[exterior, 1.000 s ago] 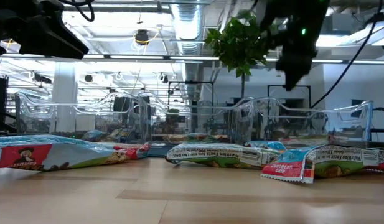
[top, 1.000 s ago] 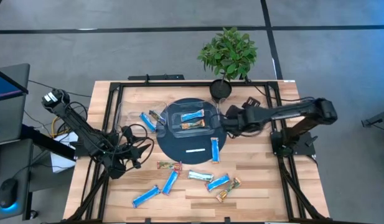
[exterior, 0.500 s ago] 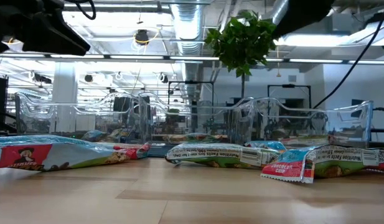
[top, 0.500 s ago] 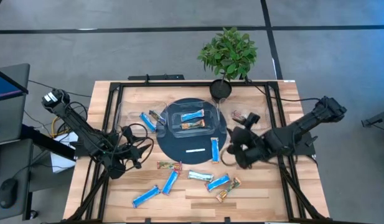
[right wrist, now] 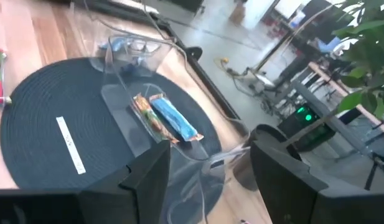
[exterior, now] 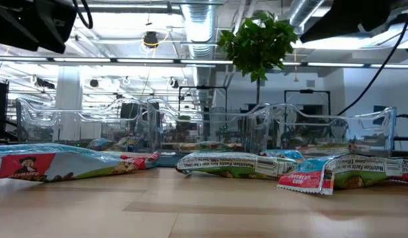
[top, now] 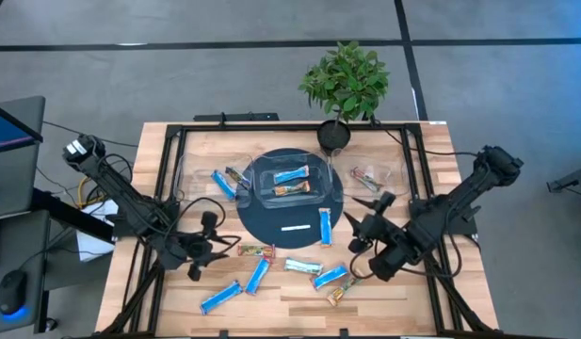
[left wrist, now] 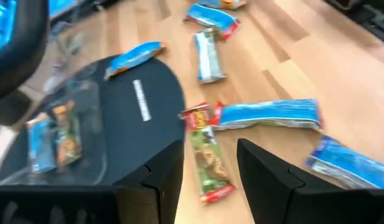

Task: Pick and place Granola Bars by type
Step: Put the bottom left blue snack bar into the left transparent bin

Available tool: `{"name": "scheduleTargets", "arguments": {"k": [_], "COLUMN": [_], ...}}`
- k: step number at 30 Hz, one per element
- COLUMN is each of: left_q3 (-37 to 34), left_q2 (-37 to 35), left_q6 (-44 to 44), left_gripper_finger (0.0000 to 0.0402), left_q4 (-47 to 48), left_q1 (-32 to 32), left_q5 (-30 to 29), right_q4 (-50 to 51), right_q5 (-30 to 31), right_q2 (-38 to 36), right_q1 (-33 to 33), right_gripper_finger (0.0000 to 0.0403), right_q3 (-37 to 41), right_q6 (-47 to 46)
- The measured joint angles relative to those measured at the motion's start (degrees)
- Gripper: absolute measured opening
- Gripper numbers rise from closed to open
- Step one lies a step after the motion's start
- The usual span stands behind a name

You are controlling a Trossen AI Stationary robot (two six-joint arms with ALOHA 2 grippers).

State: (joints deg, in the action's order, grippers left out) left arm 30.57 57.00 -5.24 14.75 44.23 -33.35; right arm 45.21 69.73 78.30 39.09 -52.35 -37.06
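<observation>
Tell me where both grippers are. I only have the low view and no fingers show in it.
Observer: The left gripper hangs open at the table's left side, facing a tan bar with red print.
Operator: Right one?
Observer: The right gripper is open and empty, just right of the dark round mat.
Operator: Anything sorted yet?
Observer: The clear tray on the mat holds a blue bar beside a tan one.

robotics lab, exposed ceiling ducts (exterior: 197,20), workstations behind, framed wooden table (top: 403,282)
</observation>
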Motion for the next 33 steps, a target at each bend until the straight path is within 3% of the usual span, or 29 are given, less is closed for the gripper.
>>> {"name": "scheduleTargets", "arguments": {"k": [3, 10, 16, 22, 33], "left_q3": [0.00, 0.00, 0.00, 0.02, 0.02], "left_q2": [0.00, 0.00, 0.11, 3.86, 16.44], "left_q6": [-2.63, -8.78, -13.27, -21.73, -37.14], "left_gripper_finger": [0.0146, 0.0146, 0.0147, 0.0167, 0.0204], "left_q4": [-0.31, -0.19, -0.12, -0.03, -4.31], "left_q1": [-1.62, -7.81, -11.62, -12.17, -11.65], "left_q5": [4.76, 23.05, 28.55, 30.24, 40.70], "right_q4": [-2.65, -11.83, -14.27, -23.98, -35.91], "right_q5": [2.26, 4.38, 7.12, 7.08, 0.63], "right_q2": [0.00, 0.60, 0.85, 0.75, 0.75], "right_q1": [1.02, 3.36, 4.83, 4.35, -0.46], "right_gripper_finger": [0.0216, 0.0216, 0.0216, 0.0216, 0.0216], "right_q3": [1.26, 6.02, 6.53, 6.53, 6.51], "right_q6": [-0.01, 0.17, 2.69, 14.71, 35.76]}}
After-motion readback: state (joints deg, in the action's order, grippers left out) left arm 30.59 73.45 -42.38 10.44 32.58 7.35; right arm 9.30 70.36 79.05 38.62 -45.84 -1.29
